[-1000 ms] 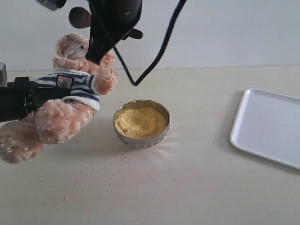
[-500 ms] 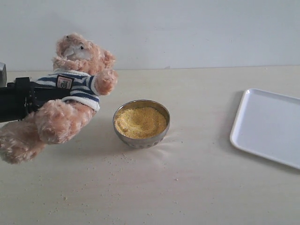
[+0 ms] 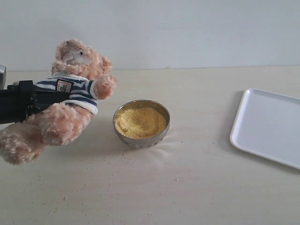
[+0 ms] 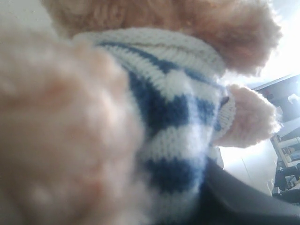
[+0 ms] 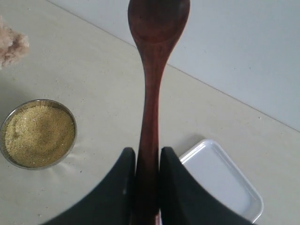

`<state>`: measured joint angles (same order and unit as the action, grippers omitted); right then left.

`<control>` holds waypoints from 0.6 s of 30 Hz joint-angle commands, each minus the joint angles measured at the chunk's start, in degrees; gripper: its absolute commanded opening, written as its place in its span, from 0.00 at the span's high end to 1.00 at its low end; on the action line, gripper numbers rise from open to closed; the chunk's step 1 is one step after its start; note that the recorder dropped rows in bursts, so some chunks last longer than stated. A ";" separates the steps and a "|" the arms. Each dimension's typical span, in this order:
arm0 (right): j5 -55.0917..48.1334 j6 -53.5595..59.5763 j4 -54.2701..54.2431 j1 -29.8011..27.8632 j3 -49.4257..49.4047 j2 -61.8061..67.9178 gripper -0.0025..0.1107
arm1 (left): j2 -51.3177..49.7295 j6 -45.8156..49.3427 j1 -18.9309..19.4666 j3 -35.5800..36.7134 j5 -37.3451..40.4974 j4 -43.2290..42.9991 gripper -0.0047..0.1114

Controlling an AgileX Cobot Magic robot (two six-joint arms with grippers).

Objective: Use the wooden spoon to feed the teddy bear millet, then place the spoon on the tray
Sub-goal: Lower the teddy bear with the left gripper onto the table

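Noted: left pincer clamps teddy bear toward bench left edge; right pincer grips wooden spoon handle.

A: Where is there room to pass on the table?

B: Between the metal bowl and the tray there is a wide bare strip. All the front part, before the bowl, is bare also.

A: And on the left side?

B: There the teddy bear hangs tilted over the table, with the black left arm behind it. Its paw comes near the bowl's rim, but they are apart and the gap is narrow.

A: And above the bowl?

B: The space over it is open.
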<state>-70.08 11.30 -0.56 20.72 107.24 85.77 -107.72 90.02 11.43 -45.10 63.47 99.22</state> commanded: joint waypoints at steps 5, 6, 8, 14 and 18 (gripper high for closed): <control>0.12 0.21 -2.13 -0.20 0.04 -0.54 0.98 | 0.04 0.36 -0.08 -0.28 -6.09 0.43 0.92; 0.12 0.21 -3.13 -0.20 0.04 -0.54 0.98 | 0.04 -0.19 -0.08 -0.28 -7.28 0.43 0.92; 0.12 0.21 -4.22 -0.20 0.04 -0.54 0.98 | 0.04 -0.60 -0.08 -0.28 -8.82 0.73 0.92; 0.12 0.21 -4.91 -0.20 0.04 -0.54 0.98 | 0.04 -0.60 -0.64 -0.28 -16.10 0.73 0.92; 0.12 0.31 -4.92 -0.20 0.04 -0.54 0.98 | 0.04 -0.19 -2.82 -0.28 -18.78 0.73 0.92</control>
<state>-70.08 11.41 -5.15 20.72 107.24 85.77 -107.72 89.80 10.30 -45.10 45.05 99.22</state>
